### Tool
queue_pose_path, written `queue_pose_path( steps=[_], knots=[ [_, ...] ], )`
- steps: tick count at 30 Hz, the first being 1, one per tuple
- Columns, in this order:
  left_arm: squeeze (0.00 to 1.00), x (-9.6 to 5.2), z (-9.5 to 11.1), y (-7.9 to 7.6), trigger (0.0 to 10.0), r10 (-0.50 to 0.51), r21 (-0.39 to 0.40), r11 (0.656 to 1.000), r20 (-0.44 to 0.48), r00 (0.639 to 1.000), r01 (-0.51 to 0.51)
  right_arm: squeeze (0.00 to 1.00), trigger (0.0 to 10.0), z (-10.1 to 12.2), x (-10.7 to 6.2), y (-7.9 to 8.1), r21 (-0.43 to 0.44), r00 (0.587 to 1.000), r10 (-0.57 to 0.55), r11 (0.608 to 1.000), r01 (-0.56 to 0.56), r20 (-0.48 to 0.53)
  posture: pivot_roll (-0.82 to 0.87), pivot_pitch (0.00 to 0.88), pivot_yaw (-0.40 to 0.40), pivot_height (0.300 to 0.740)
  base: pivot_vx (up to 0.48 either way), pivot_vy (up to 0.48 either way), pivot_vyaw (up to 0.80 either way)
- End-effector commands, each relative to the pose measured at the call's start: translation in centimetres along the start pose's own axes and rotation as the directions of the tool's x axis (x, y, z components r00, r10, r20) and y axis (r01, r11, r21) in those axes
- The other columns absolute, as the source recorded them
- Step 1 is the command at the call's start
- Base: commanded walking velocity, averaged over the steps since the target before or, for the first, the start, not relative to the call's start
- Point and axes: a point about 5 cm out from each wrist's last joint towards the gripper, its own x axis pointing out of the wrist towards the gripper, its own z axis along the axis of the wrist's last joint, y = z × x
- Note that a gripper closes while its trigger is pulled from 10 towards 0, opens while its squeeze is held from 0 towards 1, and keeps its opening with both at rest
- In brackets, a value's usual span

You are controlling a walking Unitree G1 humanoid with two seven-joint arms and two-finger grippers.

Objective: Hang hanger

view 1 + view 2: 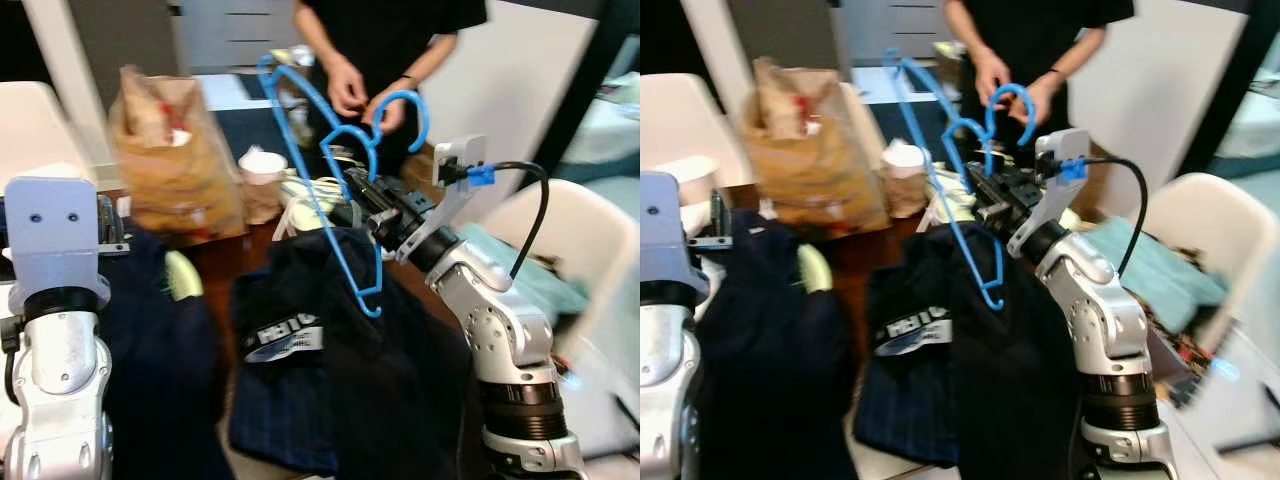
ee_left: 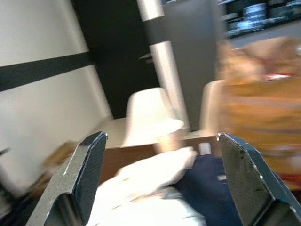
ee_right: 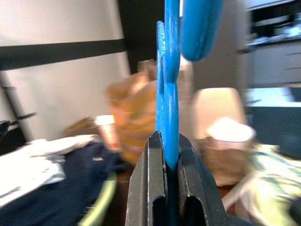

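Hanger (image 1: 330, 180): blue, thin moulded plastic, triangular frame with curved hook; raised above the desk, tilted, hook end near a person's hands (image 1: 365, 95).
Right gripper (image 3: 170, 162): black jaws clenched on the hanger's flat blue bar.
Left gripper (image 2: 160, 183): jaws released wide, grasping nothing, held over the desk's left edge.
Desk (image 1: 215, 262): dark brown wood, mostly covered.
Garments (image 1: 300, 370): dark navy cloth, soft, rumpled, heaped along the near edge.
Bag (image 1: 170, 150): crinkled brown paper, upright toward the far edge.
Cup (image 1: 262, 170): pale, round-lidded, beside the bag.

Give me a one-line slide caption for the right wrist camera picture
Right hand shut on a blue plastic hanger, held upright above dark clothes, with a brown paper bag blurred behind.
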Motion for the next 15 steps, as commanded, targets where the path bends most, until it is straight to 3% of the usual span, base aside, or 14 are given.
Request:
queue_pose_path(
  steps=[1, 11, 13, 15],
  knots=[
    [0.0, 0.1, -0.2, 0.0, 10.0, -0.01, 0.008, 1.0, -0.015, 1.0, 0.01, 0.0, 10.0, 0.2, -0.1, 0.3, -0.002, 1.0, 0.014, 1.0, -0.014, 0.001, 0.11, 0.0, -0.062, 0.74, 0.0, 0.0, 0.77],
    [0.0, 0.4, -0.4, -0.5, 10.0, -0.04, -0.087, 0.996, -0.051, 0.998, 0.035, 0.0, 10.0, 0.1, -0.3, -0.2, -0.002, 1.0, -0.026, 1.0, 0.026, 0.002, 0.11, 0.0, -0.06, 0.74, 0.0, 0.0, 0.77],
    [0.0, 0.8, -0.2, -0.5, 10.0, -0.054, -0.081, 0.995, -0.024, 0.998, 0.052, 0.0, 10.0, 0.0, -0.2, -0.4, -0.009, 0.999, -0.052, 0.999, 0.052, -0.004, 0.11, 0.0, -0.063, 0.74, 0.0, 0.0, 0.48],
    [0.0, 2.0, -0.1, 0.3, 10.0, -0.066, -0.066, 0.996, 0.008, 0.998, 0.066, 0.0, 10.0, -0.2, -0.2, -1.1, -0.014, 0.994, -0.11, 0.994, 0.11, -0.012, 0.11, 0.0, -0.063, 0.74, 0.0, 0.0, 0.0]
  ],
)
